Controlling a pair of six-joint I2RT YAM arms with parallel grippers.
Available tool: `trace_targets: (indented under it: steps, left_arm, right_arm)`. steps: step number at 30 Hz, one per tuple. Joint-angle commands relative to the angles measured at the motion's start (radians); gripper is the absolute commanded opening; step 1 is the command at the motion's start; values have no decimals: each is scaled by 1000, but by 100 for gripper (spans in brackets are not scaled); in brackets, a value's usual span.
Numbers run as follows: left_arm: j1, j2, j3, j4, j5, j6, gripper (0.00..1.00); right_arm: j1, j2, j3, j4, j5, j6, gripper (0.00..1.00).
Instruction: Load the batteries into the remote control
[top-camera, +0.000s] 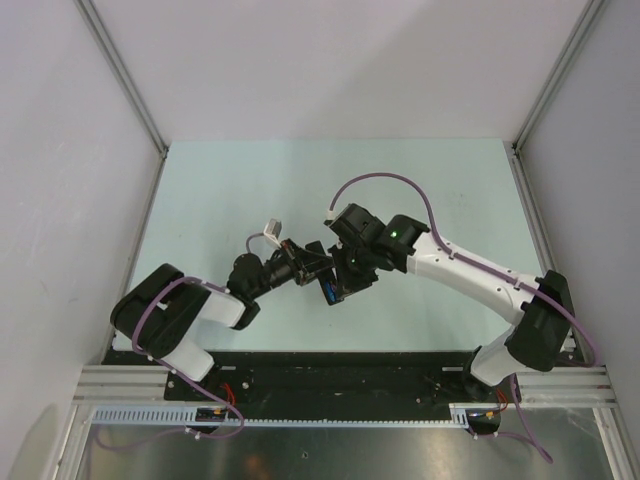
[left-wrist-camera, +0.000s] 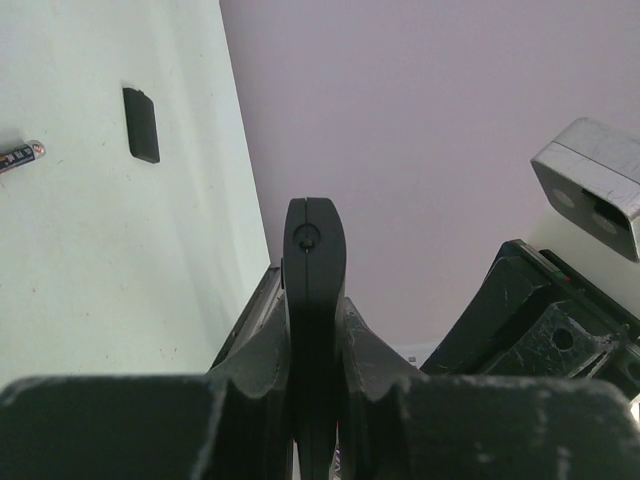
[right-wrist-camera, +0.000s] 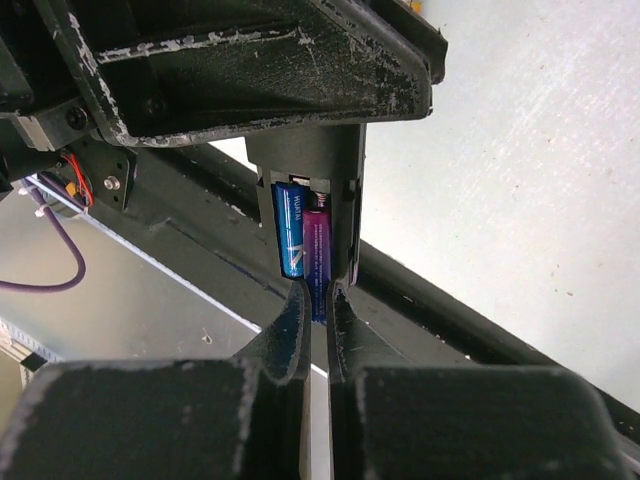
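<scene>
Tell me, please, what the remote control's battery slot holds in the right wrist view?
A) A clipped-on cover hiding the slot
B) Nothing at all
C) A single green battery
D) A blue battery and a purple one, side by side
D: the open slot of the remote control shows a blue battery with a purple battery lying right beside it, and no cover over them.
</scene>
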Motion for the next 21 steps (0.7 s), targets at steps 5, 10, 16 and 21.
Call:
trace_targets:
  steps: [5,10,16,21]
  left_arm:
    - [-25,-31,-18,228,-15,-36,0]
    - [-39,-29,-18,242,-15,-47,0]
    - [-49,-31,-15,262,-15,-74,0]
    - [-49,-39,-7,274,-9,-104,0]
  right_arm:
    - [-27,23,38,-25,-8,-9,0]
    - [-27,26,38,-7,4,-9,0]
    - [-21,27,38,-8,41,-15,0]
    - [-16,27,38,-28,81,-34,0]
